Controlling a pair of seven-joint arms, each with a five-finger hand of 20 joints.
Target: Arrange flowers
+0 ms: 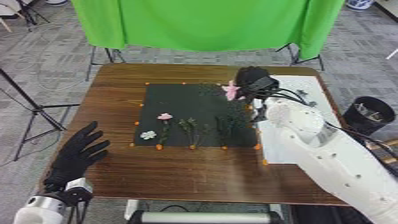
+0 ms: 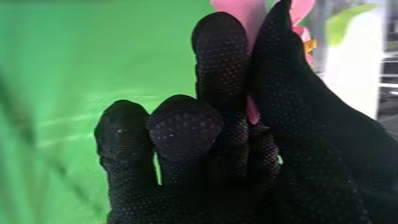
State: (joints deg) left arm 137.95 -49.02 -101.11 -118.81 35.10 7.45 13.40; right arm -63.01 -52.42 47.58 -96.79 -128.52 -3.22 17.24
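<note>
My right hand (image 1: pixel 252 80) is above the dark mat's (image 1: pixel 178 102) upper right corner in the head view, shut on a pink flower (image 1: pixel 231 90). In the right wrist view the hand (image 2: pixel 231 130) pinches the pink petals (image 2: pixel 238 8) between fingers and thumb. On the mat lie a smaller pink flower (image 1: pixel 164 116) on a stem, a white flower (image 1: pixel 147 135) and green sprigs (image 1: pixel 187 125). My left hand (image 1: pixel 75 156) rests open over the table's left edge, fingers straight.
A white sheet (image 1: pixel 280 150) with small grey-green pieces lies on the table's right side, under my right arm. Orange markers line the mat. A black bin (image 1: pixel 370 112) stands right of the brown table (image 1: pixel 178 180); a green cloth (image 1: pixel 204 25) hangs behind.
</note>
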